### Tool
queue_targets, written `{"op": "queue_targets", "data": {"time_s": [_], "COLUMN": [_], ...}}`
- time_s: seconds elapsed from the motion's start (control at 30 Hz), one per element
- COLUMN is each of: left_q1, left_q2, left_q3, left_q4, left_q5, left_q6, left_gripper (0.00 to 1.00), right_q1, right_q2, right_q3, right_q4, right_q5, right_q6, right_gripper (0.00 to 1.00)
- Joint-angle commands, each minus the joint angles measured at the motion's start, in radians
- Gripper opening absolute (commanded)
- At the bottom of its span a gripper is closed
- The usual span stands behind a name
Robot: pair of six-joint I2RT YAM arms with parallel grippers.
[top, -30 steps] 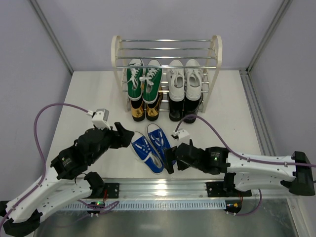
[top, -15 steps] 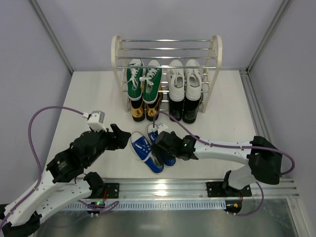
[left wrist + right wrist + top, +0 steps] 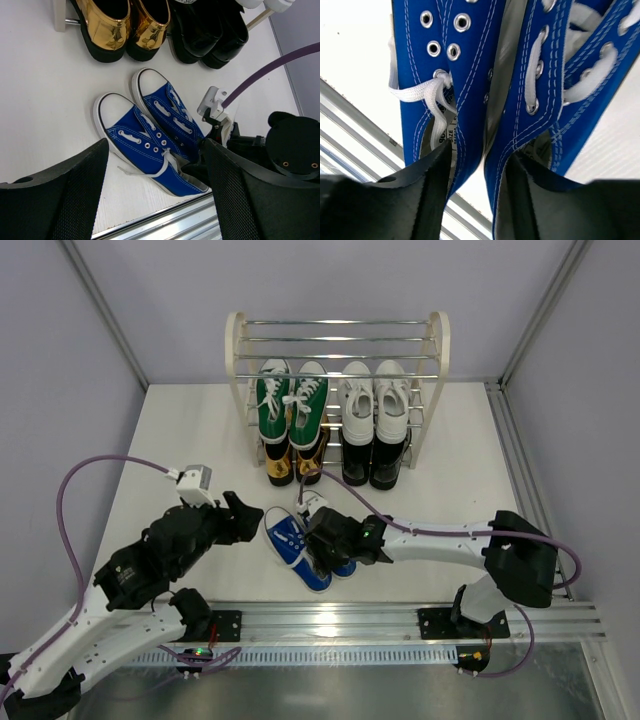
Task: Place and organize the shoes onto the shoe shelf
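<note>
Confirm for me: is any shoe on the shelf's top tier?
No, the shoe shelf has bare top rods; the green sneakers and white sneakers sit one tier lower.

Left gripper aloft, jaws wide apart; right gripper low, arm outstretched leftward.

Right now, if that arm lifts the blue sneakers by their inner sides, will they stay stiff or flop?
Probably some flop: the blue sneakers have thin canvas walls that likely buckle where the right end effector straddles them. The rubber toe caps should hold their shape. The loose white lace may dangle or snag.
</note>
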State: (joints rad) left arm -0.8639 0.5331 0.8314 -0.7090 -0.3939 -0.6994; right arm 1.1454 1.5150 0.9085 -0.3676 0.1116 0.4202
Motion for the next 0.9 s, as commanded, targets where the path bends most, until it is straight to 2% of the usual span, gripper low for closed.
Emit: {"op": "queue_targets", "data": {"time_s": [0.0, 0.03, 0.1, 0.13, 0.23, 0.27, 0.3, 0.37, 0.4, 0.57, 0.87], "left_q1": [-0.001, -0.001, -0.001, -0.001, -0.001, -0.003, -0.001, -0.001, -0.001, -0.003, -0.001], "left_q2": [0.007, 0.008, 0.008, 0.010, 0.013, 0.013, 0.015, 0.011, 0.011, 0.007, -0.010], "left_q3": [0.015, 0.014, 0.012, 0.011, 0.014, 0.015, 0.017, 0.015, 0.014, 0.018, 0.031], "left_q4": [0.014, 0.014, 0.019, 0.020, 0.020, 0.020, 0.017, 0.017, 0.017, 0.011, -0.004], "left_q5": [-0.020, -0.020, -0.020, -0.020, -0.022, -0.023, -0.023, -0.028, -0.028, -0.028, -0.042], "left_q6": [0.008, 0.008, 0.009, 0.009, 0.015, 0.017, 0.018, 0.018, 0.018, 0.018, 0.020], "left_gripper": [0.76, 0.76, 0.76, 0.76, 0.76, 0.76, 0.76, 0.76, 0.76, 0.76, 0.75], "right_q1": [0.016, 0.022, 0.034, 0.036, 0.036, 0.036, 0.037, 0.036, 0.036, 0.036, 0.034], "right_q2": [0.037, 0.039, 0.059, 0.069, 0.108, 0.116, 0.123, 0.148, 0.158, 0.160, -0.134], "right_q3": [0.038, 0.040, 0.047, 0.047, 0.053, 0.052, 0.050, 0.053, 0.055, 0.052, 0.096], "right_q4": [0.024, 0.030, 0.035, 0.039, 0.042, 0.047, 0.053, 0.052, 0.052, 0.056, -0.071], "right_q5": [-0.046, -0.047, -0.055, -0.058, -0.075, -0.076, -0.075, -0.075, -0.082, -0.092, -0.012], "right_q6": [0.011, 0.011, 0.017, 0.020, 0.028, 0.031, 0.034, 0.037, 0.038, 0.048, -0.009], "right_gripper": [0.47, 0.40, 0.37, 0.31, 0.22, 0.12, 0.09, 0.08, 0.04, 0.04, 0.04]}}
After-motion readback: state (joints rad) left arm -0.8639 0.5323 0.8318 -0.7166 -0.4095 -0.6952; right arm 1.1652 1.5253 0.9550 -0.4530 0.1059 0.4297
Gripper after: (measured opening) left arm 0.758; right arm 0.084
